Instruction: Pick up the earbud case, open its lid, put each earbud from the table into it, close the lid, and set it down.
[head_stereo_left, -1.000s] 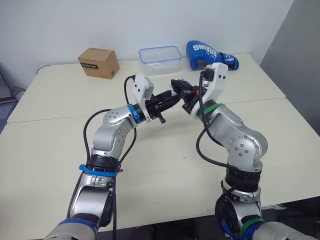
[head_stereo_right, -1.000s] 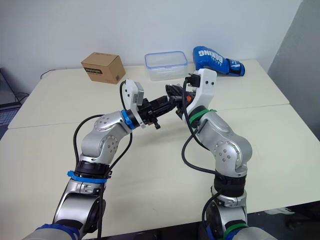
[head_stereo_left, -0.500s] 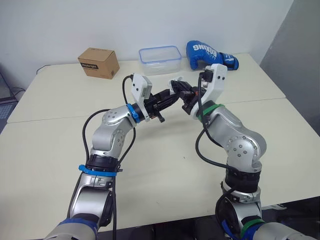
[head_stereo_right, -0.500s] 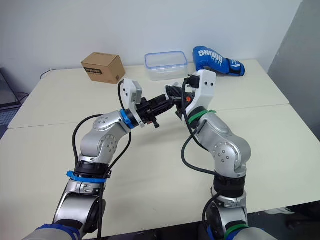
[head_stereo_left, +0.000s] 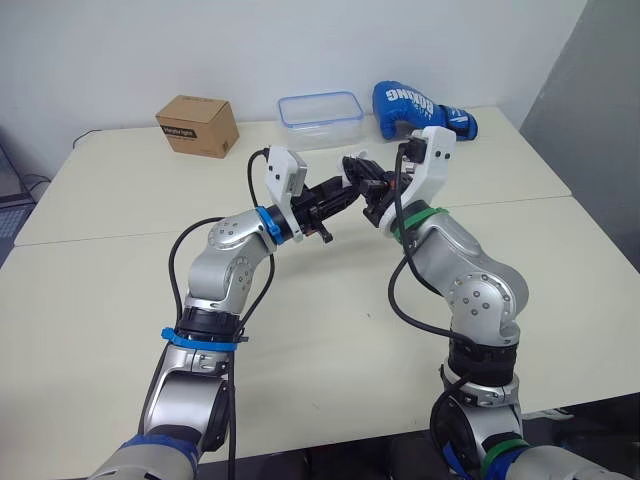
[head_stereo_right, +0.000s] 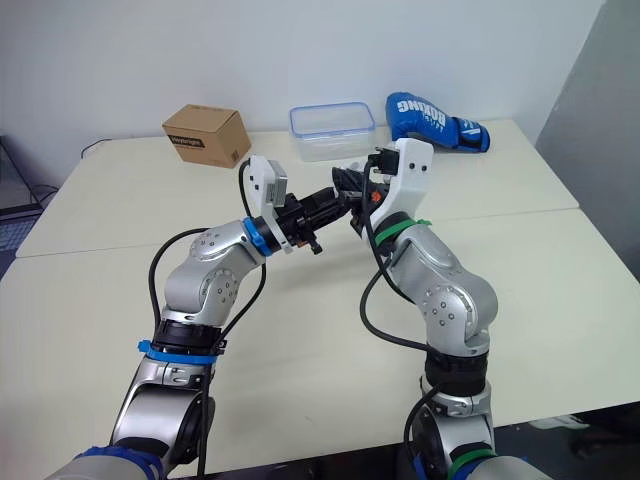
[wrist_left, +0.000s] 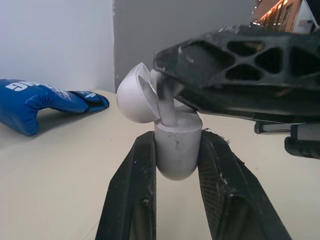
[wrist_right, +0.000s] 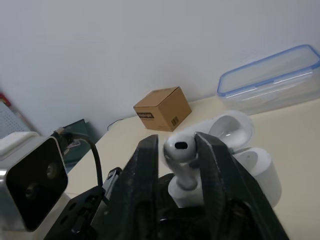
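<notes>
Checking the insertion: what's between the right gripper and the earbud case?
An earbud, pinched in the right gripper, stem touching the open earbud case; right wrist view shows it.

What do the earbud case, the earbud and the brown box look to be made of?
The earbud case looks like hard white plastic with a smooth satin finish: soft highlights run over its rounded body and open lid. The earbud seems to be the same white plastic, slightly glossier, with a dark opening. The brown box is matte cardboard, judging by its sharp folded edges and printed label.

Earbud case (wrist_left: 177, 145) above table (head_stereo_left: 100, 300); behind it box (head_stereo_left: 197, 126), container (head_stereo_left: 320, 120), glove (head_stereo_left: 415, 105), left to right
</notes>
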